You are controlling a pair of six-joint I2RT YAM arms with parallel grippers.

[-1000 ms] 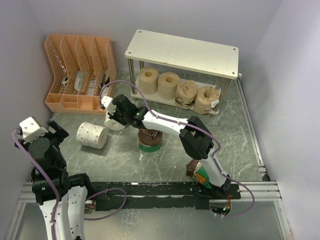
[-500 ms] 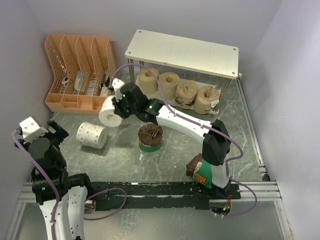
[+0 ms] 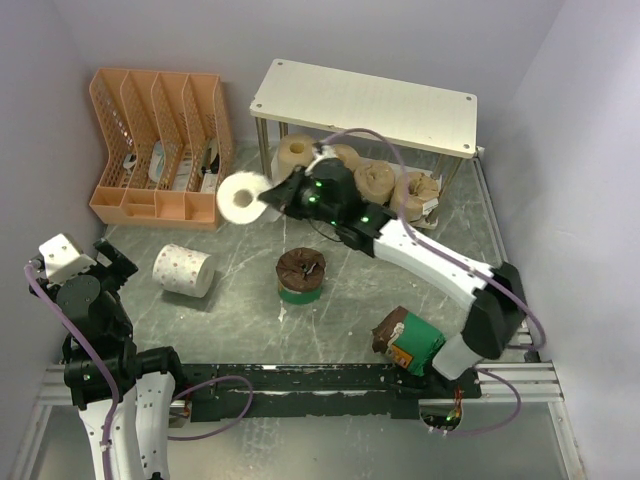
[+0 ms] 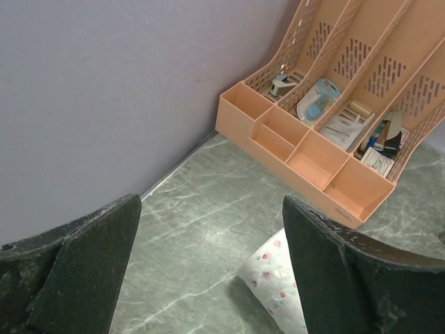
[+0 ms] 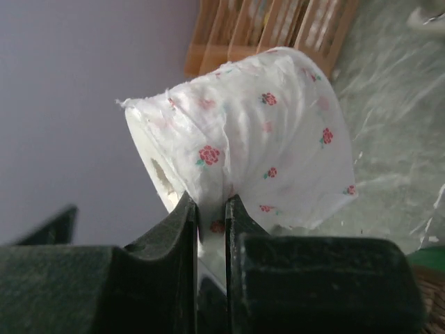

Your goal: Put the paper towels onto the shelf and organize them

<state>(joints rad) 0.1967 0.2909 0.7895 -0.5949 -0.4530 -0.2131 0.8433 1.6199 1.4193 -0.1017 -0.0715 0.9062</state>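
White cylindrical paper towel roll with little red flowers (image 3: pixel 241 199) is up off the green marbled worktop (image 3: pixel 230 315). It hangs between the orange slotted plastic file organizer (image 3: pixel 160 140) and the left legs of the cream two-tier shelf (image 3: pixel 365 105). The right gripper (image 5: pixel 211 209) has its jaws squeezed almost together, pinching a fold of that roll's wrap. Four beige rolls (image 3: pixel 378 183) sit on the shelf's bottom board. A second flowered white roll (image 3: pixel 184 270) lies on its side near the left gripper (image 4: pixel 208 216), which is spread wide, holding nothing. An upright green-banded roll (image 3: pixel 300 280) stands mid-worktop.
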